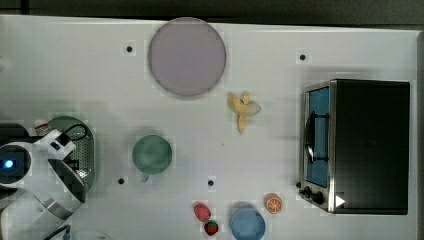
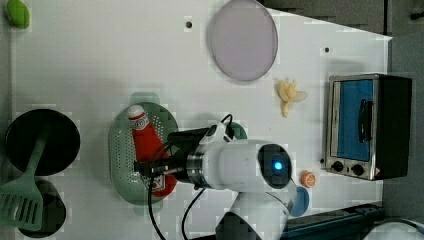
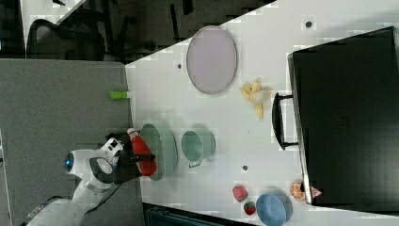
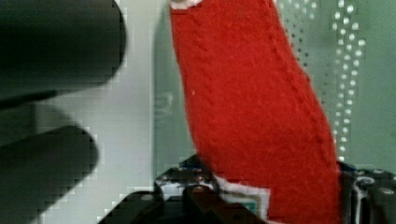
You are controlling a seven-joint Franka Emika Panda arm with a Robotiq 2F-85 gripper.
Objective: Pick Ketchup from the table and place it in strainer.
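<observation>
Gripper [image 2: 152,172] jaws pinch the Ketchup [image 2: 147,145] at its wide base. The bottle hangs over the mint-green strainer [image 2: 120,150], white cap pointing toward the left view's top. Can't tell whether it touches the perforated bottom. Green cup [image 1: 152,154] sits just beside the strainer.
</observation>
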